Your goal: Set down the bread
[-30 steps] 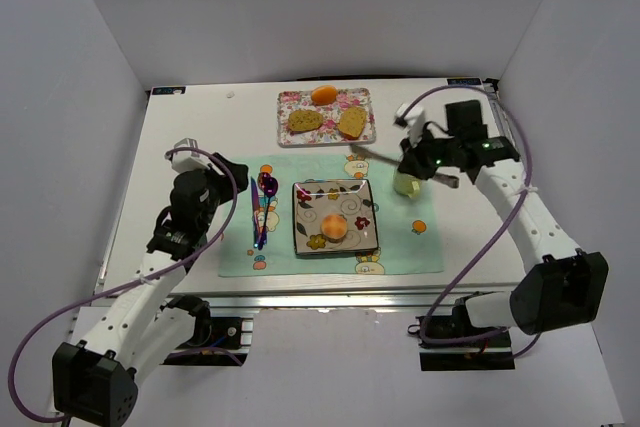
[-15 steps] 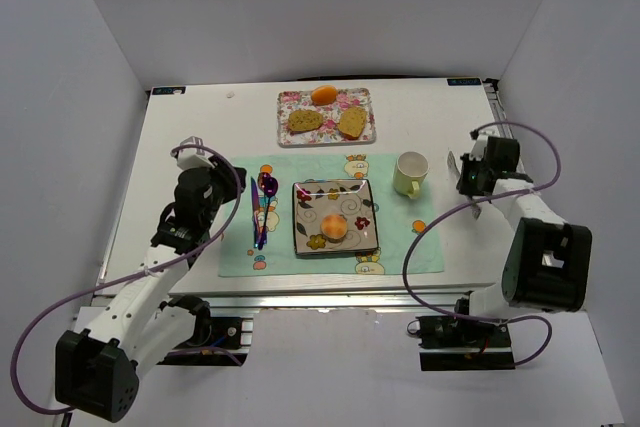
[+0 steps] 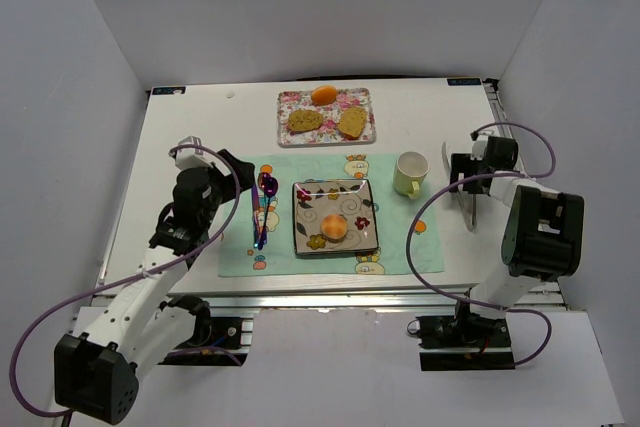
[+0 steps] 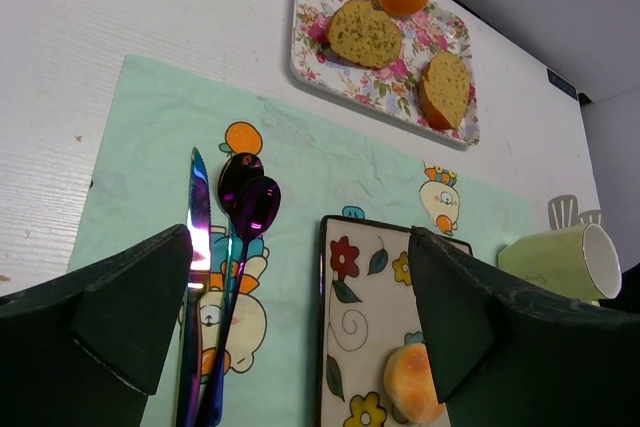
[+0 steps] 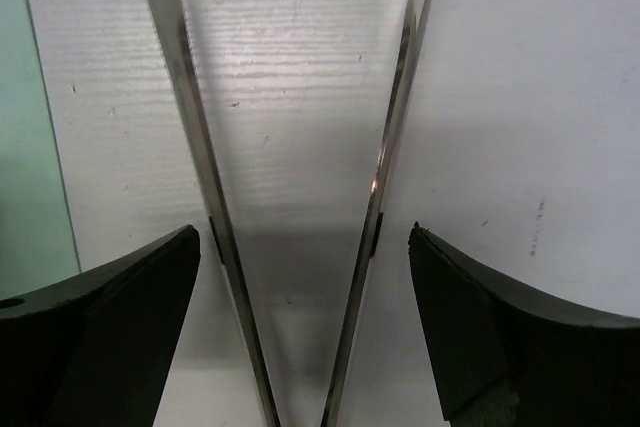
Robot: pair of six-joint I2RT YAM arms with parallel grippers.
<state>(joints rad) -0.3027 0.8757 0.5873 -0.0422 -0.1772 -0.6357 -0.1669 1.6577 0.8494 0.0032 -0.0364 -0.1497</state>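
The bread [image 3: 333, 226] is a small round golden bun lying on the flowered square plate [image 3: 360, 197] in the middle of the green mat. The left wrist view shows the bread [image 4: 415, 384] at the plate's [image 4: 345, 277] near right, beside one finger. My left gripper [image 3: 238, 171] hovers left of the plate, and its jaws [image 4: 300, 277] stand open and empty. My right gripper [image 3: 458, 175] is low over the table right of the cup, open. Metal tongs [image 5: 300, 147] lie spread on the table between its fingers [image 5: 110, 317], with small gaps on both sides.
A floral tray [image 3: 285, 130] at the back holds two brown bread slices [image 3: 305, 120] and an orange fruit [image 3: 323, 94]. A pale green cup [image 3: 408, 173] stands right of the plate. A knife and purple spoons [image 3: 262, 205] lie on the mat's left part.
My right arm carried the tongs from above the cup to the table on the right, then opened and let them go. The left arm barely moved.
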